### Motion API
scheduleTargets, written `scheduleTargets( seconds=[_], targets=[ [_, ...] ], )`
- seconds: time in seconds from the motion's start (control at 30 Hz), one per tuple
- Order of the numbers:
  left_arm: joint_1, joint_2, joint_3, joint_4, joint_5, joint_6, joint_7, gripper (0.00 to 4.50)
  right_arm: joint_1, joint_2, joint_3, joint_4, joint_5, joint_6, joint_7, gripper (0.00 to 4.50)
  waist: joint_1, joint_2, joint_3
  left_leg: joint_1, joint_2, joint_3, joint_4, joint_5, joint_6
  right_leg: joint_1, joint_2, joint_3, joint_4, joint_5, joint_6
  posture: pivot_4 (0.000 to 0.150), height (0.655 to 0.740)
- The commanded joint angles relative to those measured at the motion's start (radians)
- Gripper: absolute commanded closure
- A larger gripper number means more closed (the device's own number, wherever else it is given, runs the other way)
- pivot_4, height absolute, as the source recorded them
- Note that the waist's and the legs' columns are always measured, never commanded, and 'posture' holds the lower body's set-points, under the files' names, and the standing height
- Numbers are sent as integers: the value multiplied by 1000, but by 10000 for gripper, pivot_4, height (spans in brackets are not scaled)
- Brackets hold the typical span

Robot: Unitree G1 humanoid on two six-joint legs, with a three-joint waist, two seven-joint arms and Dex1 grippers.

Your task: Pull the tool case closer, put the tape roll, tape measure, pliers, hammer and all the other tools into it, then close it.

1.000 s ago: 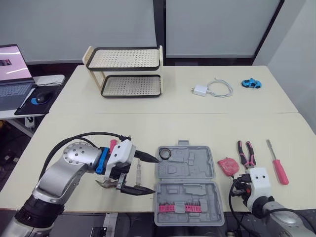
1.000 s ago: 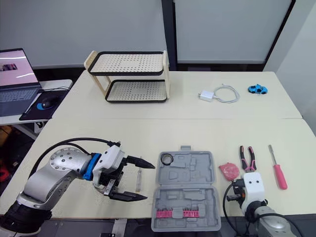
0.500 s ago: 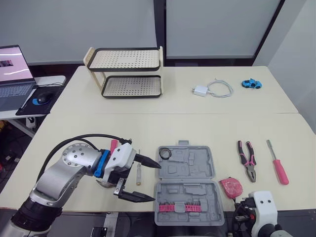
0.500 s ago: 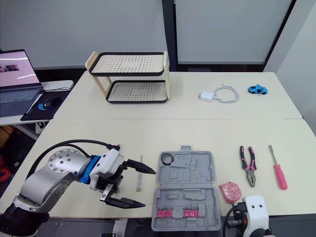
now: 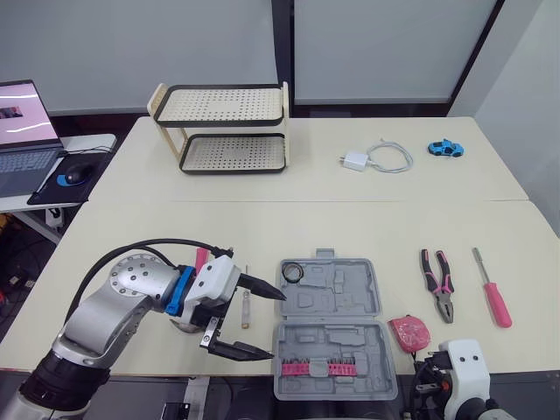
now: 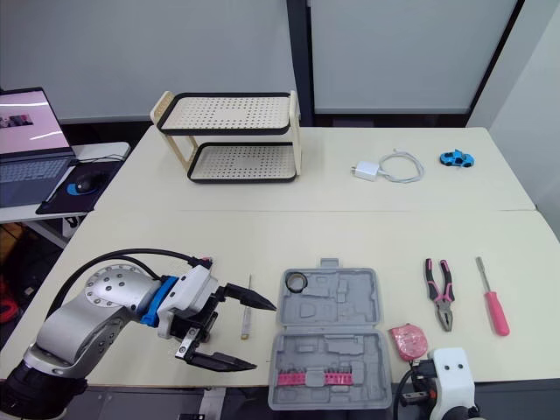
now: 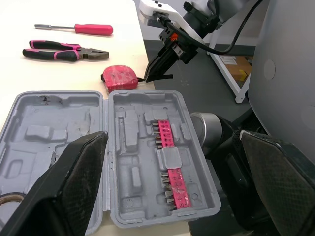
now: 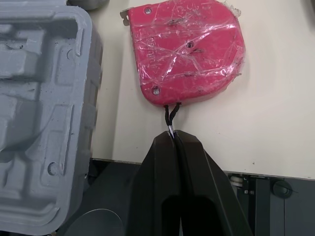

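Tool case lies open and flat at the near edge of the table, both grey halves face up. The far half carries the tape roll, a black ring in its far-left corner. The near half holds a pink strip of bits. We see no lettering on the moulded trays that we can read.

Tape measure sits on the table just beside the case's right edge, with a narrow gap between them. Its red body is wrapped in crinkled clear film, and we cannot read any label beneath it. A thin black cord leaves its near side.

Right gripper: fingers pressed together, pinching the end of that cord at their tips.

Left gripper: spread wide and holding nothing, well above the table at the case's left edge. A slim clear-handled screwdriver lies on the table just left of the case. A pink-handled tool is mostly hidden under the left arm, and we cannot tell which tool it is.

Pliers with pink and black grips and a pink-handled screwdriver lie right of the case, apart from each other.

Far side: a two-tier rack, a white charger with cable and a blue toy car. The laptop is on a side table, its screen text too small to read.
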Motion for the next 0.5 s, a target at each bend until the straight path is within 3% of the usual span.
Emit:
scheduleTargets(
  seconds=[0.03,0.5],
  targets=[
    [-2,-7,-3,-12,2,-21,3,0,13,-3,-13,-45,23,8,3,44699,0,0,0,0,0,0,0,0,0,0,0,0,0,0,0,1500,7400],
    [-6,-21,-6,-3,17,-33,7,0,17,-17,-55,-60,70,53,2,44699,0,0,0,0,0,0,0,0,0,0,0,0,0,0,0,1500,7400]
  ],
)
